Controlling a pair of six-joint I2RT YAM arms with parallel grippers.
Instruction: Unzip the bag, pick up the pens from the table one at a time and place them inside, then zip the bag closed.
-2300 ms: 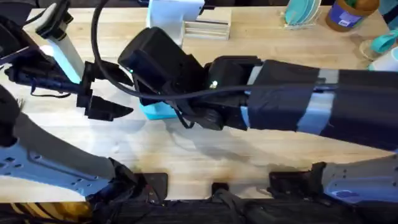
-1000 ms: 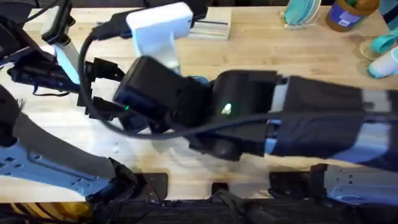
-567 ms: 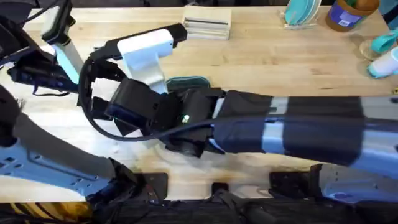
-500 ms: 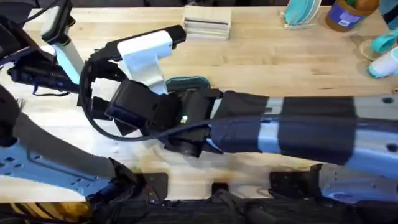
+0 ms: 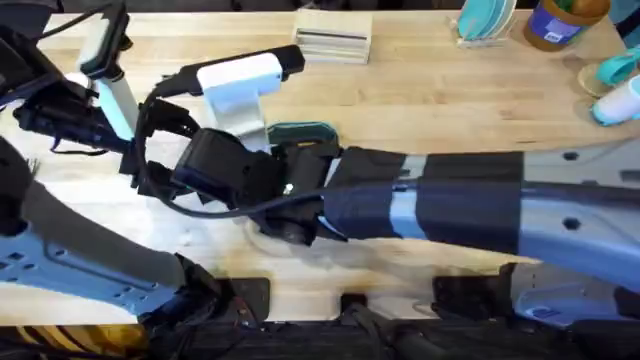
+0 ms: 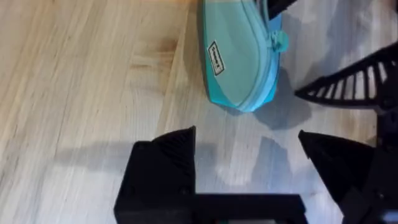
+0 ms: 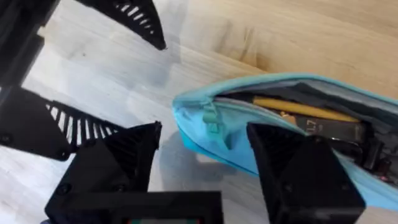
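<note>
The teal bag [image 7: 280, 124] lies on the table [image 5: 450, 100] with its zipper open; a strip of it shows beside the right arm [image 5: 305, 131]. Inside it lie a slim yellowish pen [image 7: 305, 109] and a dark one [image 7: 339, 130]. My right gripper [image 7: 205, 130] is open and low over the bag's end, with the zipper pull [image 7: 211, 118] between its fingers. My left gripper [image 6: 245, 134] is open too, just short of the same end of the bag [image 6: 239, 62], near the zipper pull [image 6: 278, 40]. The two grippers face each other closely.
The right arm [image 5: 430, 200] stretches across the table from the lower right. A wooden block [image 5: 332, 42] stands at the back. Teal dishes [image 5: 485, 20], a blue jar [image 5: 560, 22] and cups [image 5: 615, 85] sit at the back right.
The right arm has come down from close under the camera and settled at the bag's left end. The bag's edge now shows. The left arm has barely shifted.
</note>
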